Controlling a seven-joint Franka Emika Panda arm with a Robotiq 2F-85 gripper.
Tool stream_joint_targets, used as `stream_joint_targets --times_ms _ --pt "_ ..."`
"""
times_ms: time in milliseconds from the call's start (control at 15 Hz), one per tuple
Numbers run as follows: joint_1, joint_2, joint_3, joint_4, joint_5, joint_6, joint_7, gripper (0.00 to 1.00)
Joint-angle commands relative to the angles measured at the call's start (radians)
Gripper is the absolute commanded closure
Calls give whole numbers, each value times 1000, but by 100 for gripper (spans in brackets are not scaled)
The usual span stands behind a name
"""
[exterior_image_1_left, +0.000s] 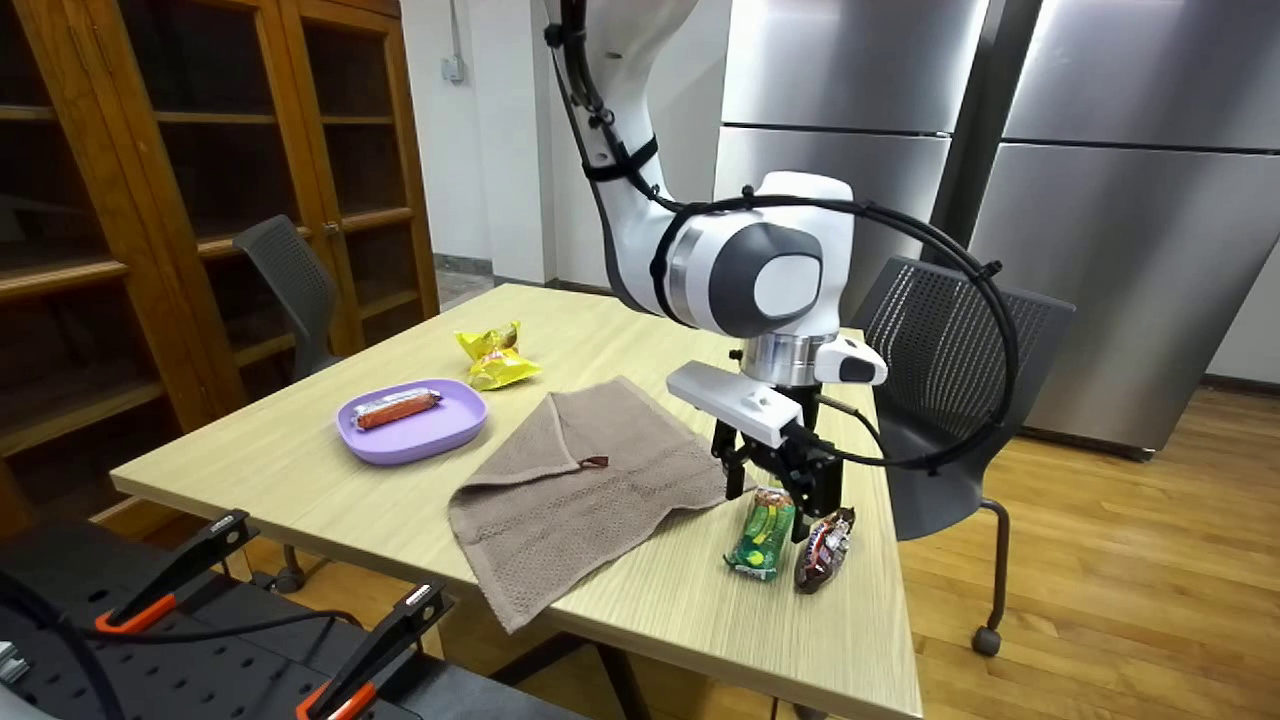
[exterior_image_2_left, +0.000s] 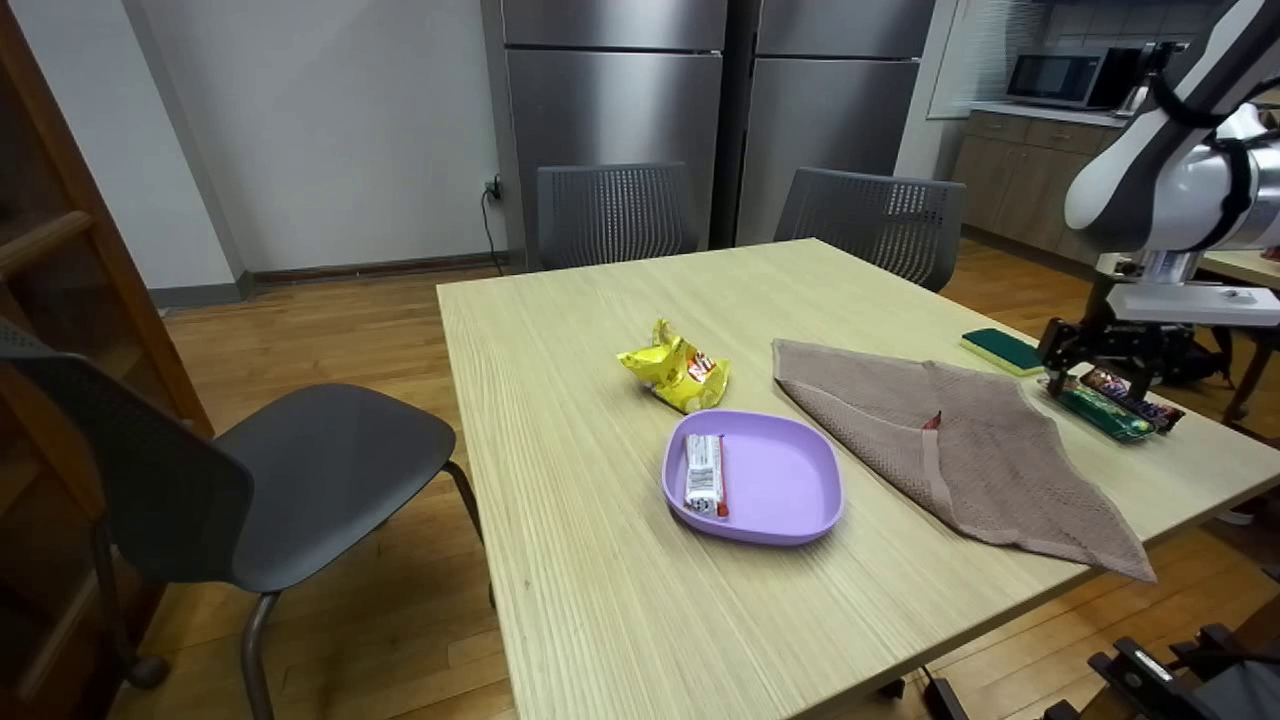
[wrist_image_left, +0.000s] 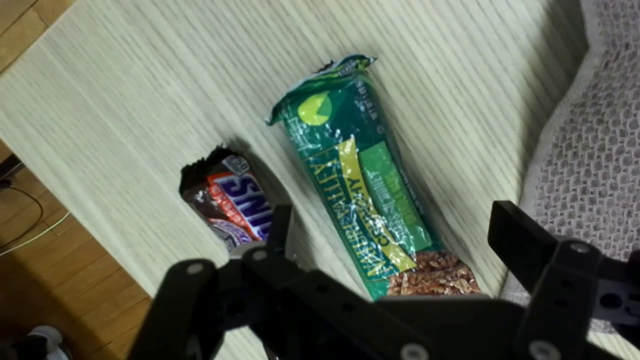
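Gripper (wrist_image_left: 392, 216) fingers stand wide, astride the green granola bar (wrist_image_left: 357, 185) on the table (wrist_image_left: 150, 115). Snickers bar (wrist_image_left: 231, 200) lies just beside one finger; any sideways drift could shove it

white arm (exterior_image_1_left: 637, 235) is rocking a grey-ringed oval cap (exterior_image_1_left: 788, 287), black cable (exterior_image_1_left: 1010, 350) is looping out right, and the black gripper (wrist_image_left: 392, 220) is showing off silvery screws (wrist_image_left: 545, 349)
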Motion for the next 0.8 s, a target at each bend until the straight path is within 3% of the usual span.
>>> stream_joint_targets --times_ms 0,733 --pt "-27 1 21 14 23 -13 -38 0" --pt "-32 14 29 23 28 -20 -37 0"
